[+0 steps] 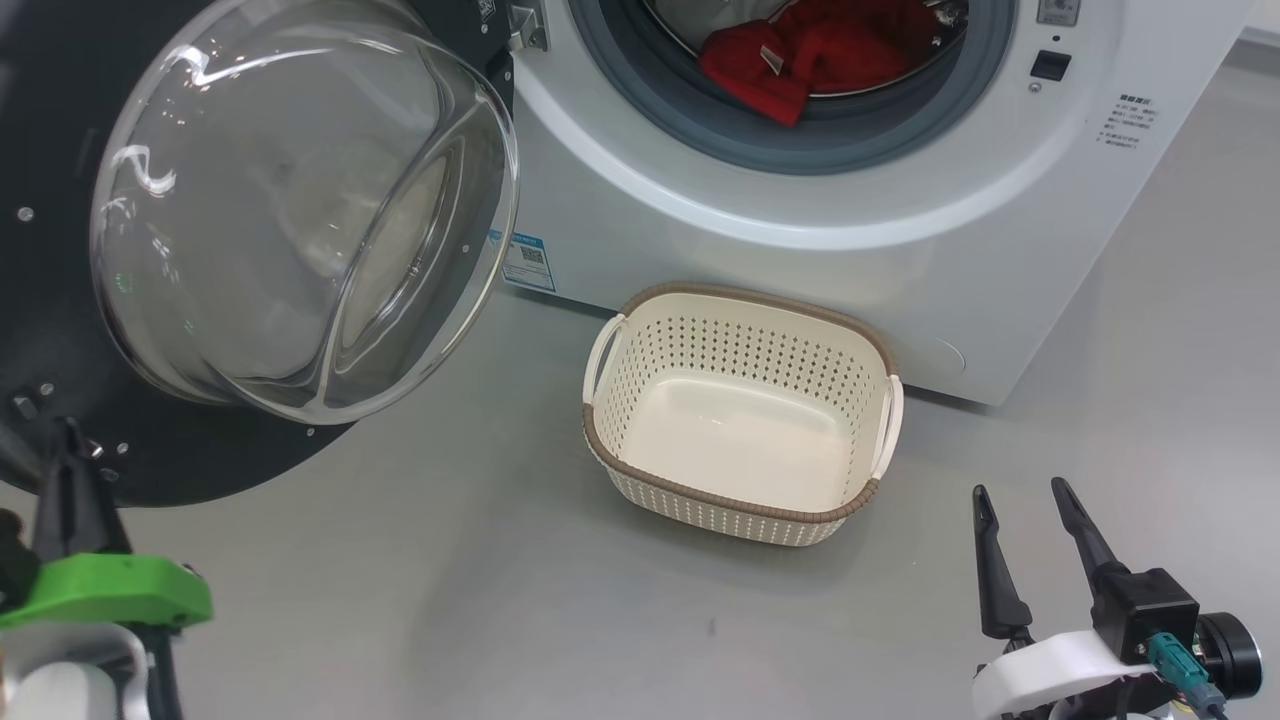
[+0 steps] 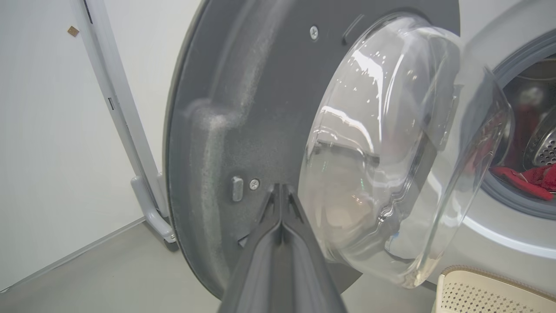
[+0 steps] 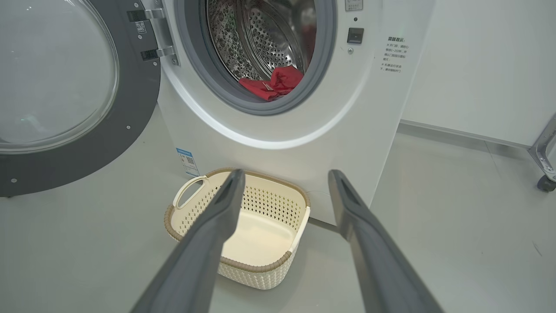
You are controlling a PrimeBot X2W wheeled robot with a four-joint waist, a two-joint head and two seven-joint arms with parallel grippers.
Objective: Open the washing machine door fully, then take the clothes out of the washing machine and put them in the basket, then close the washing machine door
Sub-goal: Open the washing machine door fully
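Washing machine door, standing open at left; red clothes lie inside the washing machine.
We log: basket on the floor just before it; left hand clenched on nothing, tips at the door's dark inner face; right hand spread wide, unladen; blue sticker and side print illegible.

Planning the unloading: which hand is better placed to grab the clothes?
Probably right: the right hand is open with the clothes ahead; the left hand is shut at the washing machine door.
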